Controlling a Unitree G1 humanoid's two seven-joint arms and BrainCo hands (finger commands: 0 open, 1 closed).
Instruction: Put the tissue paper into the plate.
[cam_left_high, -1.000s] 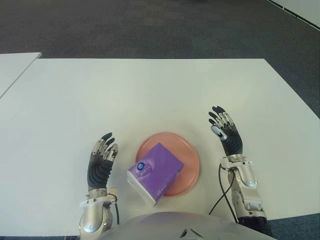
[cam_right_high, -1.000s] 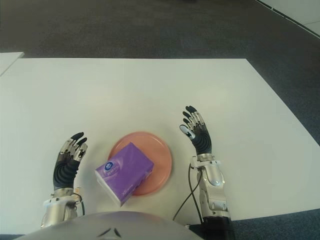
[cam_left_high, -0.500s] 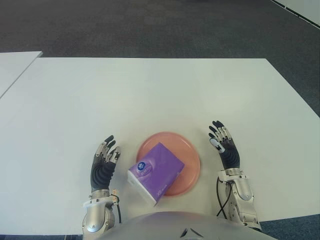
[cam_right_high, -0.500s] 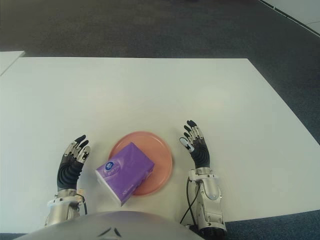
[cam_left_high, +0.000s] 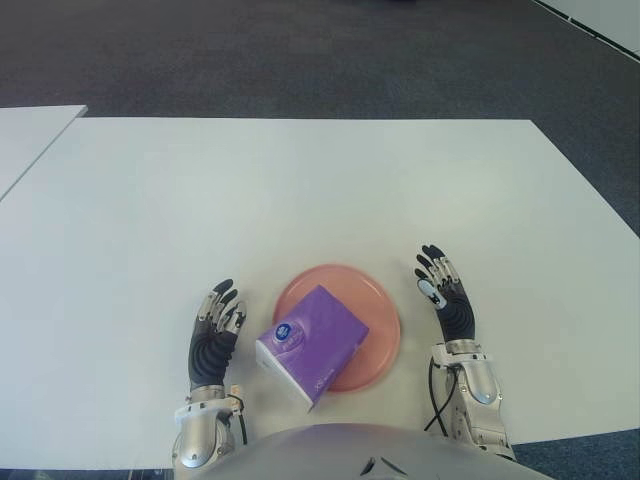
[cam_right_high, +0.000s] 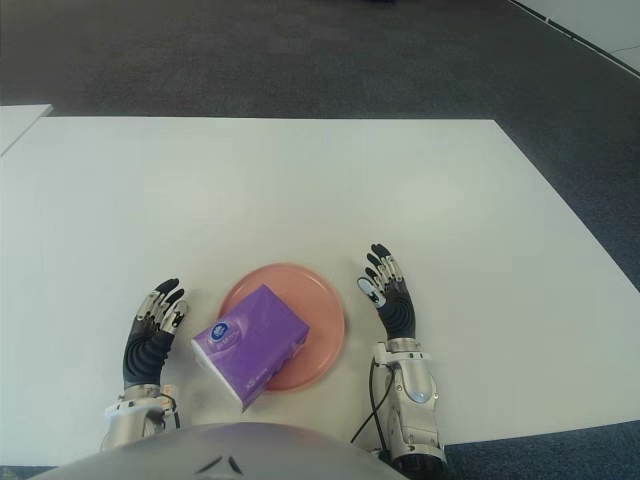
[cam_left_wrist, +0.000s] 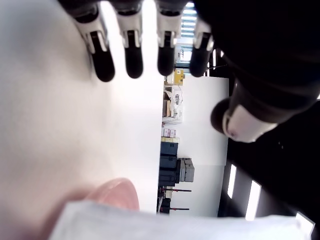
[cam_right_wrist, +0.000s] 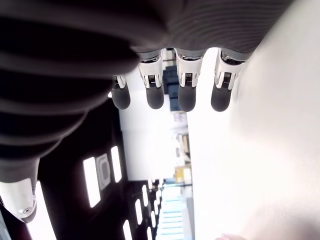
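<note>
Near the tabletop's near edge, the left hand shows just left of the purple tissue pack, fingers spread and holding nothing. The pack lies tilted on the pink plate, its left end overhanging the rim, perhaps touching the table. To the plate's right, the right hand is also released, fingers straight and empty, apart from the rim.
</note>
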